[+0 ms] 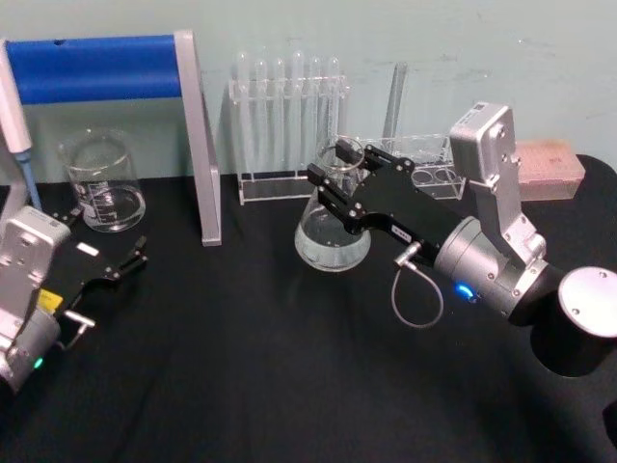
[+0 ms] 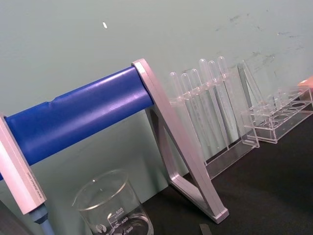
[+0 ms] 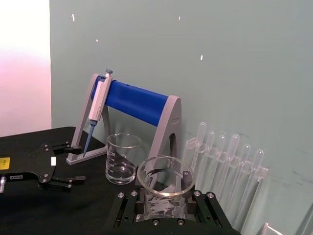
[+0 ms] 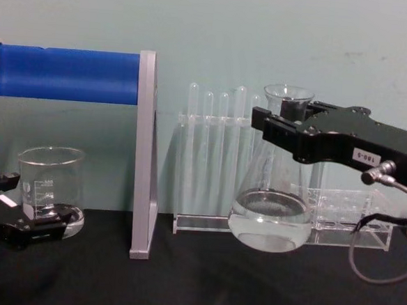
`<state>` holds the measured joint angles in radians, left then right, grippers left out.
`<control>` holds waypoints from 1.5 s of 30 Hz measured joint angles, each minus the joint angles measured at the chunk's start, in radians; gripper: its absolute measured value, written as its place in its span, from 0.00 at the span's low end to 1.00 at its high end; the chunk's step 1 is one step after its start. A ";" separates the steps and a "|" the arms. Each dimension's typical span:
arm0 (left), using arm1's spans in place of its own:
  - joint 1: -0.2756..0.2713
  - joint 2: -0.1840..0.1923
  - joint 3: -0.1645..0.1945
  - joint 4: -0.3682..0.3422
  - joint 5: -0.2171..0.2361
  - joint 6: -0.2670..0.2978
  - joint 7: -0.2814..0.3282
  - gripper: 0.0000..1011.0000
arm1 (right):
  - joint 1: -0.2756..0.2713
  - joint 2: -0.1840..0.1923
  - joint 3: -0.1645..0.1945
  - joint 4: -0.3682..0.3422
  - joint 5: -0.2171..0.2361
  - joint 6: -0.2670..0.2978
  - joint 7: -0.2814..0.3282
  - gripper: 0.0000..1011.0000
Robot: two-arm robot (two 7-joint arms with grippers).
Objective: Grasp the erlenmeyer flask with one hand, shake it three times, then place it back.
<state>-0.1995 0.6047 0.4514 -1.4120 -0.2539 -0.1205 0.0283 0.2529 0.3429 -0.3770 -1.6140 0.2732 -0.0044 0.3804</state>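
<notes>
Clearance, taken from the fingers of my right gripper, closed on the erlenmeyer flask neck.
Behind them: tall test tube rack, close; low acrylic rack alongside it, behind the gripper body; I see little room there.
To their left: pipette stand leg, then beaker, then my parked left gripper, fingers spread.
Near side of them: bare desk, open for passage.

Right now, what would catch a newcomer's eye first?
The black right gripper is closed on the neck of the clear glass conical flask with liquid in its base, at mid-table before the clear test-tube rack. Next, the bright blue bar of the grey stand at back left, with the black left gripper open near the cylindrical glass beaker.
</notes>
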 joint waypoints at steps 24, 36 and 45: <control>0.000 0.000 0.000 0.000 0.000 0.000 0.000 0.99 | -0.014 0.004 -0.051 -0.025 0.019 0.019 0.055 0.45; 0.000 0.000 0.000 0.000 0.000 0.000 0.000 0.99 | -0.035 0.028 -0.134 -0.091 0.060 0.025 0.128 0.45; 0.000 0.000 0.000 0.000 0.000 0.000 0.000 0.99 | -0.047 0.053 -0.178 -0.129 0.086 0.027 0.158 0.45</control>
<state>-0.1995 0.6047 0.4514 -1.4120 -0.2539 -0.1205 0.0283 0.2062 0.3955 -0.5549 -1.7428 0.3587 0.0225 0.5380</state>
